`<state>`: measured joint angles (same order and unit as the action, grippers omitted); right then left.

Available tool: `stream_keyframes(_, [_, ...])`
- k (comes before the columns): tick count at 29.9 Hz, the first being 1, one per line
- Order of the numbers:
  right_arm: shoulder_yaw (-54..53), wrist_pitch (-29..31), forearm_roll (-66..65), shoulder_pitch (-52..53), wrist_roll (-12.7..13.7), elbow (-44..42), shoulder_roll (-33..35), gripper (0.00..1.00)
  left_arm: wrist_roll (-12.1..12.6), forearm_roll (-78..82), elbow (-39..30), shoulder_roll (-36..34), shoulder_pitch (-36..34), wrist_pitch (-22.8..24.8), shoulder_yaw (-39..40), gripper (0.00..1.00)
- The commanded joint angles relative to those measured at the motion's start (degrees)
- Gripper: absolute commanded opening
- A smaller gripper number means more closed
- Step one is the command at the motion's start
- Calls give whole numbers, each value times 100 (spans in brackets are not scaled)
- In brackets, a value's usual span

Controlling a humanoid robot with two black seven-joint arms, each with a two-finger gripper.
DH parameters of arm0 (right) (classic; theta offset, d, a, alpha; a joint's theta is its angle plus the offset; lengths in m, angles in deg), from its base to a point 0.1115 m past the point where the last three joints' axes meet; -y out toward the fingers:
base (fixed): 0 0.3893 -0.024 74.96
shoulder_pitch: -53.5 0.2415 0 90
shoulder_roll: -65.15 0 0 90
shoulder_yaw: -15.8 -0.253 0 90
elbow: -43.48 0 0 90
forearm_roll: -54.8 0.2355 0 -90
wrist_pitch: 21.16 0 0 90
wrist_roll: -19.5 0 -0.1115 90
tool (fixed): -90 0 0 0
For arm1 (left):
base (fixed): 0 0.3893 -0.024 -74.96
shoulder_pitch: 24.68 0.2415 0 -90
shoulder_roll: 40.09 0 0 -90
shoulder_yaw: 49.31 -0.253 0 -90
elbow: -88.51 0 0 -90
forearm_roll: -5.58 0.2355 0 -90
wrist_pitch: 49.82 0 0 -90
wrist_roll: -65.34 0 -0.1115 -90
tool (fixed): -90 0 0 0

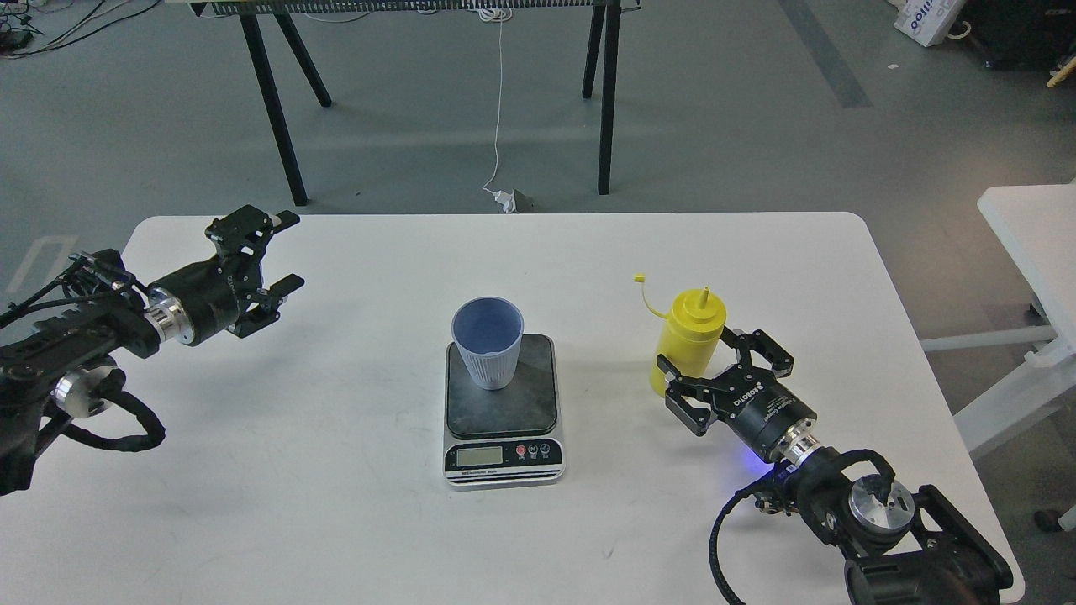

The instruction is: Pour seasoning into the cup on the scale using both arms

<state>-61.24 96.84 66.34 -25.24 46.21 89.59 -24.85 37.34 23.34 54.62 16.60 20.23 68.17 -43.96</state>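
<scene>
Nearest, right of the scale [503,420], the right gripper [711,371] has its fingers spread around the lower body of the seasoning [685,338]; one finger lies in front of the bottle, the other behind, and I cannot tell whether the pads touch it yet. The scale sits mid-table [353,521] with its display toward me, and the cup [489,346] stands upright on its far half, mouth up. Left of the scale and well apart from it, the left gripper [271,262] hovers with fingers apart, holding nothing. The seasoning stands upright, long axis vertical, nozzle pointing up, its cap strap trailing toward the scale. My worry: a low, off-centre squeeze could tip the tall bottle or squirt it early, and a careless swing toward the scale could knock the light cup off.
</scene>
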Motion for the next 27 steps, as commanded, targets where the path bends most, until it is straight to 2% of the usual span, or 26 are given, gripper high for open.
stream_keyframes(1, [40,0,6,-159,1,109,0,92,0,-9,-4,0,0,0,1,99])
stream_keyframes(13, [13,0,15,-906,10,978,44,92,0,-9,-4,9,0,0,19,99])
stream_keyframes(27, [-443,0,33,-2611,1,3149,1484,93,0,-9,-4,123,18,0,28,99])
